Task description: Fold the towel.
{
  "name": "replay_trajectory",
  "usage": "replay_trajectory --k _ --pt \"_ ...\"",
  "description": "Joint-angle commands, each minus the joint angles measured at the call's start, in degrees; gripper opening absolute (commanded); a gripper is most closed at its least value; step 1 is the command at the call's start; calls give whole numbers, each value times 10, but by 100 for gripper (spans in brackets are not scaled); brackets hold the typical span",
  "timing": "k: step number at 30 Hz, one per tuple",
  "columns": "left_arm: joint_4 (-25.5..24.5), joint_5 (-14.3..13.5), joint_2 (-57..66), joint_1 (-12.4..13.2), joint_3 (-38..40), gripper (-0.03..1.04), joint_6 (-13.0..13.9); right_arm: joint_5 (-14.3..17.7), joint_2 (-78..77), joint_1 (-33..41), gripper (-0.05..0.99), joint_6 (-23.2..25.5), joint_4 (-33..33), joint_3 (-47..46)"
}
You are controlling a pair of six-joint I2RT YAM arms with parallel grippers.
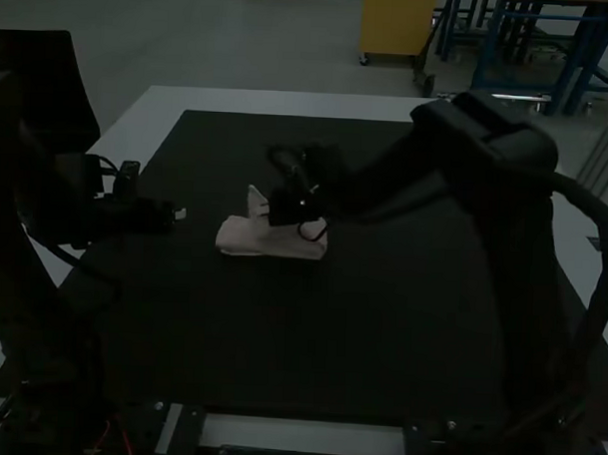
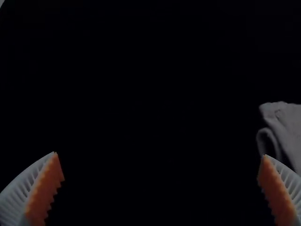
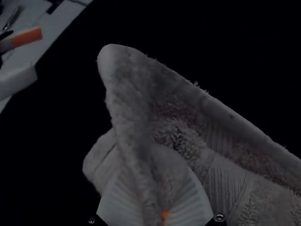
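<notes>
High view: a pale towel (image 1: 273,242) lies in a compact, folded bundle on a dark mat (image 1: 310,338) over the surface (image 1: 278,103), between two robot grippers. The right gripper (image 1: 268,214) has its jaws clenched on a raised flap of the towel, which stands in a peak beside them, presumably so that one layer can be drawn over or straightened while the rest lies flat on the mat. The left gripper (image 2: 160,154), jaws parted and grasping nothing, hangs just beyond the bundle's near end, perhaps kept clear of the fold yet close enough to steady or press it.

Right wrist view: cloth runs between the ribbed fingers (image 3: 190,202), its pinched stretch partly hidden by them. Whether they grip a corner or a mid-edge fold cannot be told, nor can the number of layers beneath. In the left wrist view, the towel is cut off, leaving a curled edge (image 2: 268,139) in sight. Seen from above, the right gripper masks part of the bundle, and its dark body merges with the mat.
</notes>
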Motion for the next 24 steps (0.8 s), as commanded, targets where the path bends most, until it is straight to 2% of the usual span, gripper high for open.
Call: replay_trajectory --k 1,5,9,12,15,19,21,23,24 --pt "-2 1 -23 6 -10 97 8 -10 6 16 -2 13 9 28" --pt "-2 1 -42 6 -14 97 6 -13 11 25 -1 19 9 33" --pt "-2 1 -69 11 -20 97 4 -16 11 32 25 39 11 36" --pt "-1 0 -90 24 -23 97 1 -15 10 38 54 41 13 40" --pt "0 0 -104 39 -28 97 0 -16 5 39 58 44 33 39" --pt "-3 0 -107 48 -32 97 0 -17 -8 35 55 58 69 35" --pt "-3 0 -107 49 -35 97 -1 -21 -15 33 33 58 82 27" --pt "-2 0 -107 48 -39 97 -1 -35 -22 26 1 58 105 11" --pt "-2 0 -107 47 -39 97 -1 -36 -25 21 -2 59 117 2"
